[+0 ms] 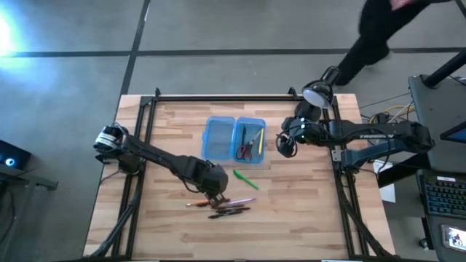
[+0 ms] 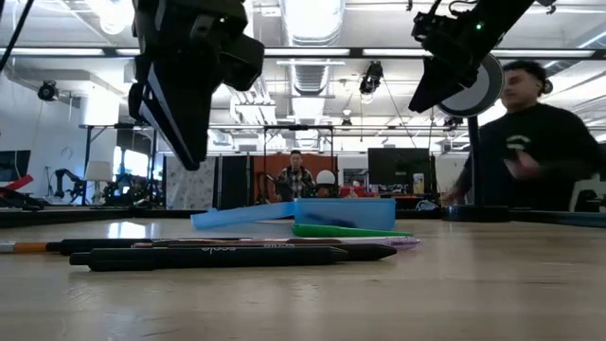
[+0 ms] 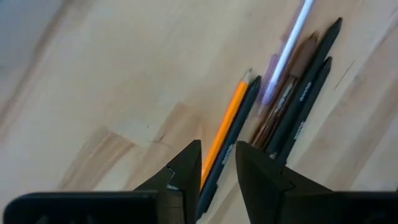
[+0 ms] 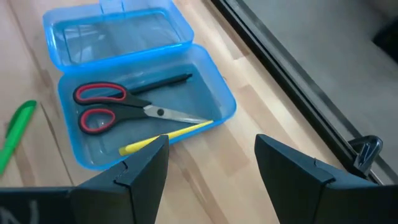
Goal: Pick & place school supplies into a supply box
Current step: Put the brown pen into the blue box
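Pens (image 1: 222, 207) lie on pale wood table (image 1: 306, 211) under my left pincer (image 3: 217, 163), fingers narrowly parted, holding nothing; right pincer (image 4: 211, 163) spread wide beside supply box (image 4: 134, 102); person (image 2: 535, 137) beyond.

Past my right gripper (image 4: 211, 171), fingers spread wide, I see the blue box (image 4: 214, 84) holding scissors (image 4: 127, 111), a yellow pencil (image 4: 165, 138) and a black pen (image 4: 161, 82); a green pen (image 4: 15, 134) lies outside.

Left end effector (image 1: 216, 195) narrowly parted; right end effector (image 1: 281, 143) spread wide.

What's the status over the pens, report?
Left tool open over loose pens. Right tool open beside supply box. Nothing blocking.
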{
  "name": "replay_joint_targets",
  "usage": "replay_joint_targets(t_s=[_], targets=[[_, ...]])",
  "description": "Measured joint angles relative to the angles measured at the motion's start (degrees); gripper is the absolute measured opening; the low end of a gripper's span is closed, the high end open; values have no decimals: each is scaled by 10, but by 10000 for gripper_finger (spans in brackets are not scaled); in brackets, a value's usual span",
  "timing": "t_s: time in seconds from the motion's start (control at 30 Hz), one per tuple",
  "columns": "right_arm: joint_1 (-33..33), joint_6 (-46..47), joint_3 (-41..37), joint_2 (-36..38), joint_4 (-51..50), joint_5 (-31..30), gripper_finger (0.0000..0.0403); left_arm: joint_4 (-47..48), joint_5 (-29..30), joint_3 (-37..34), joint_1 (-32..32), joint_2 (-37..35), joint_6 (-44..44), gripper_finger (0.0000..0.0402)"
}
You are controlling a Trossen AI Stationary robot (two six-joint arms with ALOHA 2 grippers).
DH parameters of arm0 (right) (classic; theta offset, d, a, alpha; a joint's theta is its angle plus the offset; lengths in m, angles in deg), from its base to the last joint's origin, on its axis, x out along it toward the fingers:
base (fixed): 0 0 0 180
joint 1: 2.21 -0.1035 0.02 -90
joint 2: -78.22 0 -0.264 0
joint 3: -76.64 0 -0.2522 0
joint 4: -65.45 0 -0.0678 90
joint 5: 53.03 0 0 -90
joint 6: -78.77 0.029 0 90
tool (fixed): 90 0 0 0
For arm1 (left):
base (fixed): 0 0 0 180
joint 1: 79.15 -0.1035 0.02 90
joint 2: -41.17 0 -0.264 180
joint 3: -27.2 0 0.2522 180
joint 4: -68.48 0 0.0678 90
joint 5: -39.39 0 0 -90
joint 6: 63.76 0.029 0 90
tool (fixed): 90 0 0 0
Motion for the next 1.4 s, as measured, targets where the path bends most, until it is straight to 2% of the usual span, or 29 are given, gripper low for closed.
replay_joint_targets(t_s=[0.27,0.5,0.77,0.93,1.1,1.4], targets=[[15,0,-5,0,2,0,231,-12,6,4,17,38,6,83],[18,0,-6,-7,8,0,231,-22,39,12,18,55,7,83],[18,2,-7,-15,7,0,231,-21,31,12,27,58,7,83],[18,1,-7,-15,7,0,231,-21,49,12,27,58,15,83],[18,0,-7,-15,7,0,231,-20,13,12,56,58,80,83],[20,0,-7,-15,7,0,231,-12,16,10,83,78,75,83]])
